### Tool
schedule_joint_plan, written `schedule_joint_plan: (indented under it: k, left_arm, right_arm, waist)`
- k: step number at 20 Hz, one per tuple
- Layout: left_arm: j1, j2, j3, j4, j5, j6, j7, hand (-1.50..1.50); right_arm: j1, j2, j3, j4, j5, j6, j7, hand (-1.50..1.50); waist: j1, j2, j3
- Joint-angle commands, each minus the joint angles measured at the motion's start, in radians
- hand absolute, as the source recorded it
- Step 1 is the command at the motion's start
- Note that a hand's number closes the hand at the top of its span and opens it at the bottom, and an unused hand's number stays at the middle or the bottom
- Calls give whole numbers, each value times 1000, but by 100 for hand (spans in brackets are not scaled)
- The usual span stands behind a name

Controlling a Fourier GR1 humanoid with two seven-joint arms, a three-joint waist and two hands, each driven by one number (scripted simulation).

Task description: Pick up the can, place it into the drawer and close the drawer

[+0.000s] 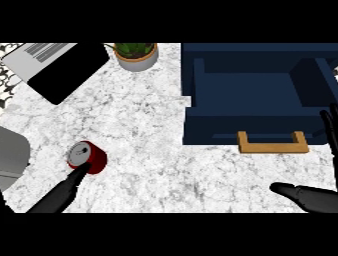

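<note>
A red can [88,156] stands upright on the marble counter [150,130], at the lower left. My left hand [58,194] comes in from the bottom left corner, and one straight finger reaches up to the can's lower edge and touches it. Its fingers are not curled round the can. The dark blue drawer [257,95] stands pulled out at the upper right, its inside bare, with a wooden handle [272,142] on its near front. My right hand [327,200] rests open at the right edge, fingers pointing up beside the drawer's front corner.
A potted green plant [136,54] stands at the back, left of the drawer. A grey and black appliance [54,67] lies at the back left. A grey object [1,150] sits at the left edge, close to the can.
</note>
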Motion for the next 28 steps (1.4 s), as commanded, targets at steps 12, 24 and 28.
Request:
schedule_joint_plan:
  k: [12, 24, 28]
  left_arm:
    - [-123, -1, -52, 273, -12, 202, 87, -150]
    - [-116, 0, -102, 554, 324, 389, -270, -150]
    - [-111, 4, -39, 562, 483, 379, -413, -150]
  right_arm:
    - [13, -37, -101, -53, -91, 54, 21, -150]
    - [126, -40, -124, -186, -107, 97, 62, -150]
    - [105, -39, -177, -70, -136, 127, -33, -150]
  waist:
    - [-3, 0, -2]
    - [-6, -1, -3]
    - [-1, -1, -3]
